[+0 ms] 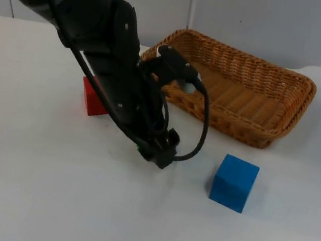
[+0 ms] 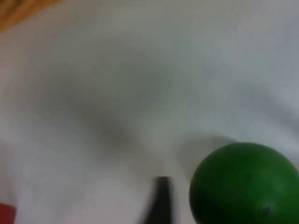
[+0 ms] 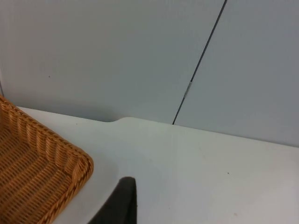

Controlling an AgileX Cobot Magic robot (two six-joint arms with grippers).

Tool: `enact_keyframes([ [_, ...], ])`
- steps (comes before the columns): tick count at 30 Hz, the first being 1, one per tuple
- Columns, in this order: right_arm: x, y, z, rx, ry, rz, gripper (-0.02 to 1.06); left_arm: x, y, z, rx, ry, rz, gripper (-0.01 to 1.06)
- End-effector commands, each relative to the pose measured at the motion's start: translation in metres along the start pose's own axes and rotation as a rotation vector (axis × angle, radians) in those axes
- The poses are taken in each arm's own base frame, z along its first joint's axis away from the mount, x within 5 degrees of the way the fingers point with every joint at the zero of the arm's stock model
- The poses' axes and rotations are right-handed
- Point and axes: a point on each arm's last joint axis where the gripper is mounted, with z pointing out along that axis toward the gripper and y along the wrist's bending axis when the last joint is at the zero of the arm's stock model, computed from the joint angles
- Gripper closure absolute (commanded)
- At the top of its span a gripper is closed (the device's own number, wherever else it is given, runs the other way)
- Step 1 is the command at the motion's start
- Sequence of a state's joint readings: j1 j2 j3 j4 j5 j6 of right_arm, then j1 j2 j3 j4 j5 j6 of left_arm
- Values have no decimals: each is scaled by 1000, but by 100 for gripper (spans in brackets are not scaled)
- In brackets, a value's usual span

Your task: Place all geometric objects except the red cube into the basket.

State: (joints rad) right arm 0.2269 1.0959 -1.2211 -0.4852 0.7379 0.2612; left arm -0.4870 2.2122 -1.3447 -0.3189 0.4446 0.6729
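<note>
- Left hand point(image 1: 158, 155) was lowered to the table point(image 1: 46, 188) between the red cube point(image 1: 92, 100) and the blue cube point(image 1: 234, 182); whether it was released or clenched could not be told.
- Green ball point(image 2: 245, 184) lay just beside the left fingertip point(image 2: 161, 198) in the left wrist view, perhaps touching it.
- Basket point(image 1: 257, 90) stood behind, near the wall point(image 3: 117, 56).
- Right hand waited away from the basket; its state could not be told either.
</note>
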Motion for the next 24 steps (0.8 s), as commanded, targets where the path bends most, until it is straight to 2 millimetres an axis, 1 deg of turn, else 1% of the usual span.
enact_keyframes([
  [1, -2, -1, -3, 2, -17, -14, 0, -1, 0, 0, 6, -3, -8, 45],
  [2, -2, -1, -3, 2, -17, -14, 0, -1, 0, 0, 1, -8, -12, 59],
  [3, -2, -1, -3, 2, -17, -14, 0, -2, 1, 0, -4, -14, -18, 80],
  [4, -2, -1, -3, 2, -17, -14, 0, -3, 1, -2, -6, -20, -21, 91],
  [5, -2, -1, -3, 2, -17, -14, 0, -3, 1, -2, -6, -20, -21, 91],
  [6, -2, -1, -4, 2, -18, -13, 0, -5, 1, -4, -8, -26, -37, 101],
  [7, -2, -1, -4, 2, -18, -13, 0, -7, 1, -9, -14, -41, -52, 105],
  [8, -2, -1, -4, 2, -18, -13, 0, -11, 2, -17, -22, -60, -56, 105],
  [9, -2, -1, -4, 2, -18, -13, 0, -11, 2, -17, -22, -60, -56, 105],
  [13, -3, -1, -4, 2, -19, -13, 0, -42, 8, -69, -92, -208, -14, 105],
  [14, -3, -1, -4, 2, -19, -13, 0, -42, 8, -69, -92, -208, -14, 105],
  [16, -3, -1, -4, 1, -21, -13, 0, -64, 15, -92, -150, -328, -18, 105],
  [17, -3, 0, -4, 1, -23, -13, 0, -80, 21, -105, -190, -425, -53, 105],
  [18, -3, 0, -4, 1, -23, -13, 0, -80, 21, -105, -190, -425, -53, 105],
  [19, -3, 0, -4, 0, -24, -13, 0, -86, 23, -109, -205, -461, -66, 105],
  [20, -3, 0, -4, 0, -24, -13, 0, -102, 31, -117, -244, -564, -104, 105],
  [22, -3, 0, -4, 0, -26, -13, 0, -117, 38, -118, -272, -648, -141, 105],
  [23, -3, 0, -4, 0, -26, -13, 0, -117, 38, -118, -272, -648, -141, 105],
  [24, -3, 0, -4, 0, -27, -13, 0, -124, 41, -117, -275, -668, -148, 105],
])
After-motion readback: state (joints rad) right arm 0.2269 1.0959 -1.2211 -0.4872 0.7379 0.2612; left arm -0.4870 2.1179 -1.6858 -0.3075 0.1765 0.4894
